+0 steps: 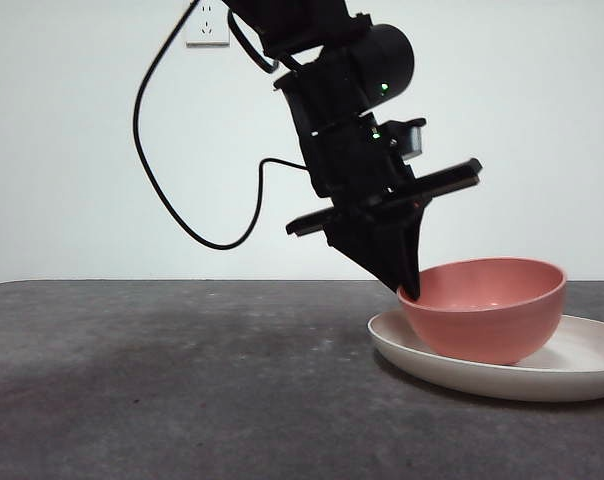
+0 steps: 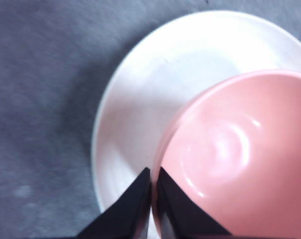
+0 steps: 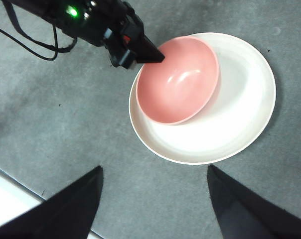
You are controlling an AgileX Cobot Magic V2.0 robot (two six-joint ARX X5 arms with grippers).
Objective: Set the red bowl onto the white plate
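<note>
The red bowl sits in the white plate, off-centre, towards the side where the left arm is. My left gripper comes down from above and is shut on the bowl's rim, one jaw inside and one outside. In the left wrist view the jaws pinch the bowl's edge over the plate. The right wrist view looks down on the bowl, the plate and the left gripper. My right gripper hangs open and empty above the table, apart from them.
The dark grey table stretches bare to the left of the plate. A black cable hangs from the left arm. A white wall with a socket stands behind. The table's edge shows in the right wrist view.
</note>
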